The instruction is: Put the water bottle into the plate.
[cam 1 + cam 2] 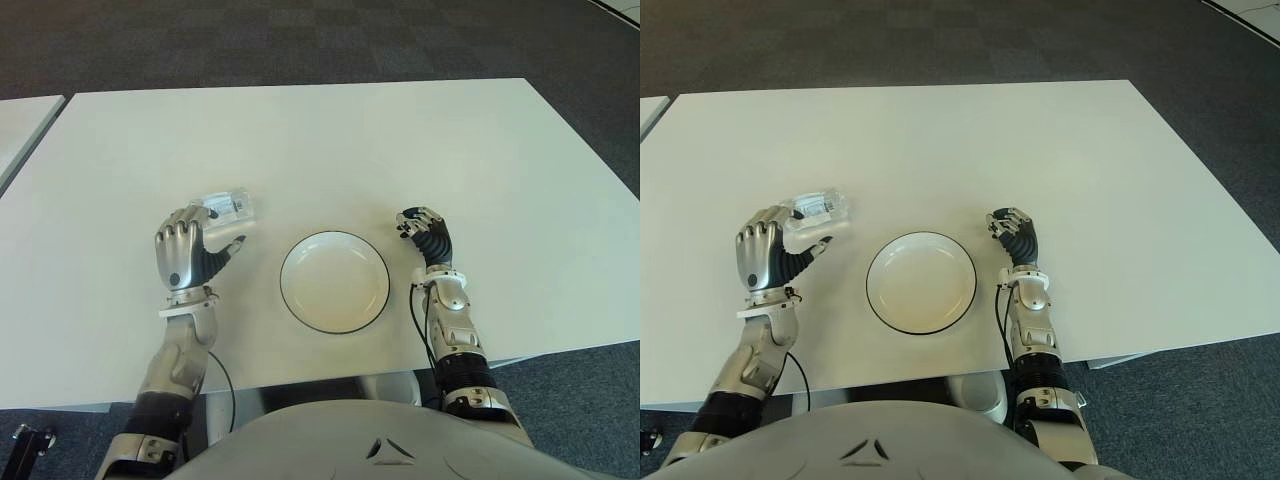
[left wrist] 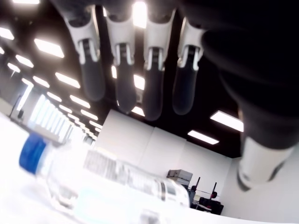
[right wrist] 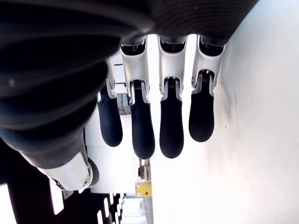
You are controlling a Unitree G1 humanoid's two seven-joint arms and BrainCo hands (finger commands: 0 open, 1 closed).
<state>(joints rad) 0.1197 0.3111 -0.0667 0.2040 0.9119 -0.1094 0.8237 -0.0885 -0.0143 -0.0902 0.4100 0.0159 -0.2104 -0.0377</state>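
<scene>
A clear water bottle (image 1: 229, 206) with a blue cap (image 2: 32, 152) lies on its side on the white table (image 1: 350, 150), left of the plate. My left hand (image 1: 213, 231) hovers right over its near end. The fingers (image 2: 122, 88) are spread above the bottle with a gap below them and do not grip it. The white plate (image 1: 334, 282) with a dark rim sits empty at the front centre of the table. My right hand (image 1: 424, 231) shows just right of the plate, fingers (image 3: 170, 126) loosely bent and holding nothing.
A second white table (image 1: 20, 120) borders the far left. Dark carpet (image 1: 300, 40) lies beyond the table's far edge and at the right. The table's front edge runs close to my body.
</scene>
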